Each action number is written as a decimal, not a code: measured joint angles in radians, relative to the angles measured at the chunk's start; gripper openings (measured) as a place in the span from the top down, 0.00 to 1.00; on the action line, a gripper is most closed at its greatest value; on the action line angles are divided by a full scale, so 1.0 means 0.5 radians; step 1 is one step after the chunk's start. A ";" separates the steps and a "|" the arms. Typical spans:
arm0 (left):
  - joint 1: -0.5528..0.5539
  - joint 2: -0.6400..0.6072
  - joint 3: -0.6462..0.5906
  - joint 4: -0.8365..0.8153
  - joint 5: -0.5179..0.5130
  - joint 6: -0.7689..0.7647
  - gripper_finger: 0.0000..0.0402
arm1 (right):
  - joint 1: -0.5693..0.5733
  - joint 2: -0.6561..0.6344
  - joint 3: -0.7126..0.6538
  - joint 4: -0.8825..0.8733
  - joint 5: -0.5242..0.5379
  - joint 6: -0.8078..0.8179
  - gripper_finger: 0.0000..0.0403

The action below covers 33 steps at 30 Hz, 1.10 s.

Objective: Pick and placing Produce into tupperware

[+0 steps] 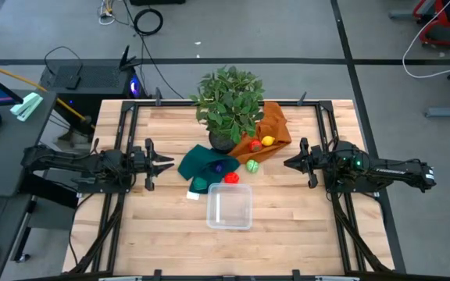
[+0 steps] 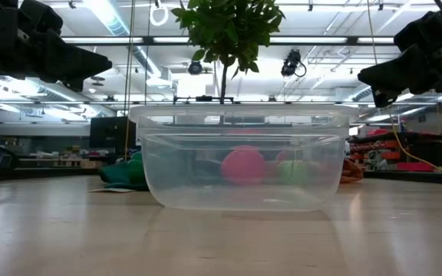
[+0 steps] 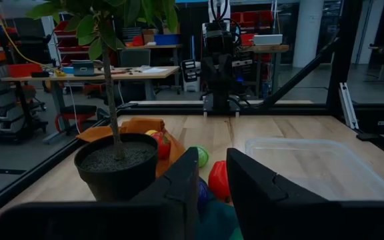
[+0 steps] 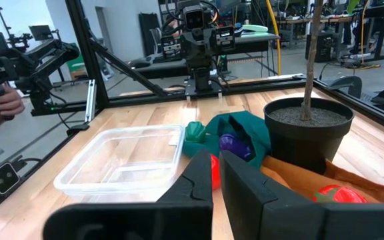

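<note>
Tupperware [image 1: 229,208] sits empty at the table's front centre, while the left gripper [image 1: 165,164], slightly parted, and the right gripper [image 1: 290,163], fully closed, hover level, facing inward, holding nothing.

Grey concrete floor [image 1: 381,47] with dark seams, black cable coil [image 1: 148,21], fluorescent ceiling strips [image 2: 117,19], cluttered workbench [image 3: 92,72], red storage bins [image 3: 245,17] behind.
</note>
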 joint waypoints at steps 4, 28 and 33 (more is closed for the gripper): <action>0.000 0.000 0.000 0.000 0.000 0.000 0.77 | 0.001 0.001 0.000 0.000 0.001 0.000 1.00; 0.000 0.000 0.000 0.072 0.000 0.001 0.79 | -0.001 0.000 0.000 0.137 0.005 0.019 1.00; 0.000 0.004 0.082 0.105 0.000 0.006 0.80 | -0.001 0.006 0.049 0.242 0.007 -0.019 1.00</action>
